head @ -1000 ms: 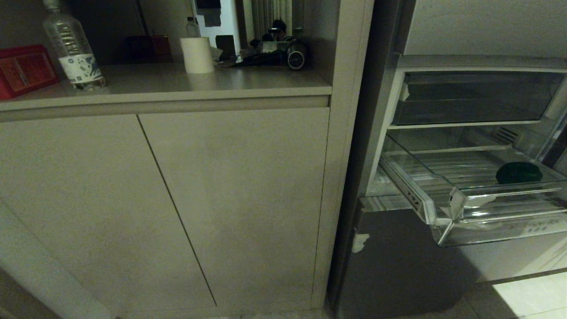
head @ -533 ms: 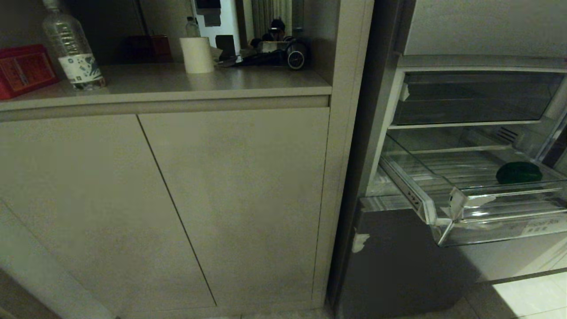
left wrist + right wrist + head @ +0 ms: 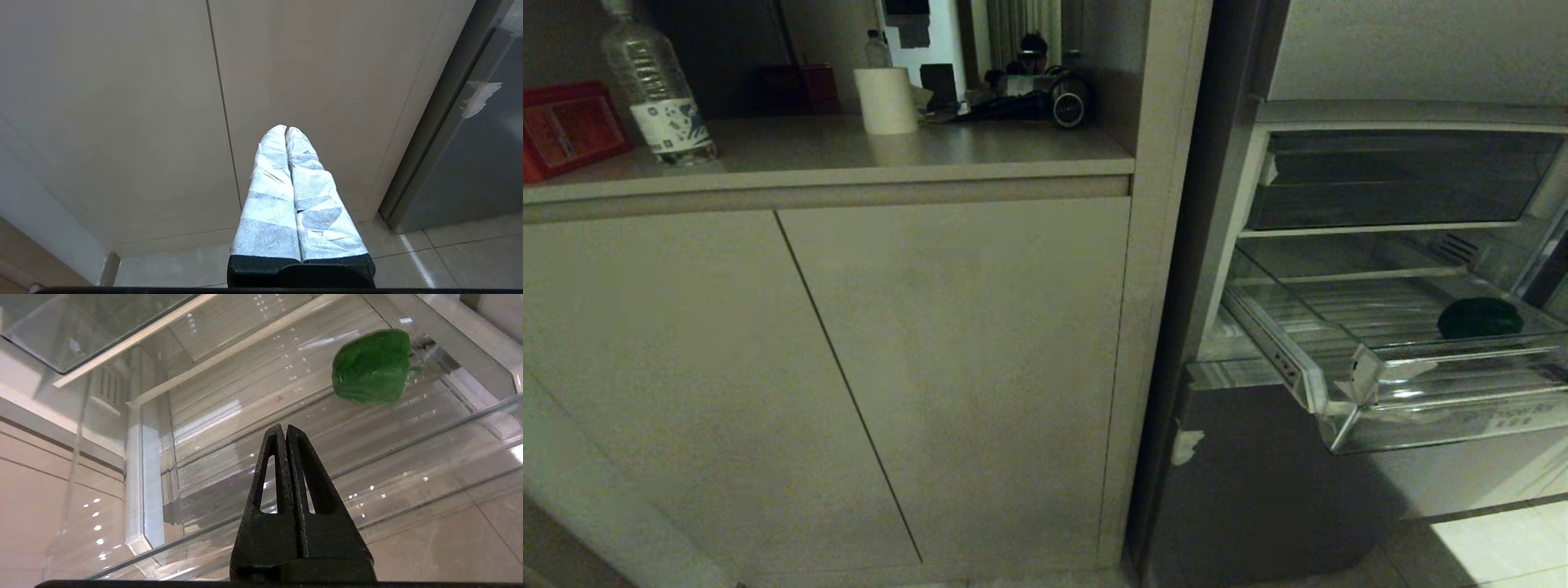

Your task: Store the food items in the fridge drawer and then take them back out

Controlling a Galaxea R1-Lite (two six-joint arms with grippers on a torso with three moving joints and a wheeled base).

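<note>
Your fridge drawer (image 3: pixel 1347 384) is pulled out of the open fridge, at the right of the head view. Clear plastic, ribbed floor, thick angled front lip with white tape scraps on it. Above it sits a darker smoky drawer (image 3: pixel 1396 180), pushed in.

One food item in there: a dark green, glossy, rounded piece, looks like a green pepper (image 3: pixel 372 366). It lies on the ribbed floor toward the drawer's right side, near the side wall. Head view shows the same piece (image 3: pixel 1480 318) behind the front lip. You won't find the brownish-orange piece in any view.

Right gripper (image 3: pixel 285 428): fingers pressed fully together, nothing between them. It's outside the head view; its wrist camera looks into the drawer across the front lip, with the tips apart from the pepper and not touching it.

Left gripper (image 3: pixel 286 128): fingers wrapped in white tape, tips meeting, nothing held. It hangs low, pointed at the beige cabinet doors (image 3: pixel 220 102) just above the tiled floor (image 3: pixel 449 261), with the fridge's grey lower front at one side. Also outside the head view.

Counter (image 3: pixel 849 155) to the left of the fridge carries a clear water bottle (image 3: pixel 654 86), a red box (image 3: pixel 568 126) and a white paper roll (image 3: pixel 885 100).
</note>
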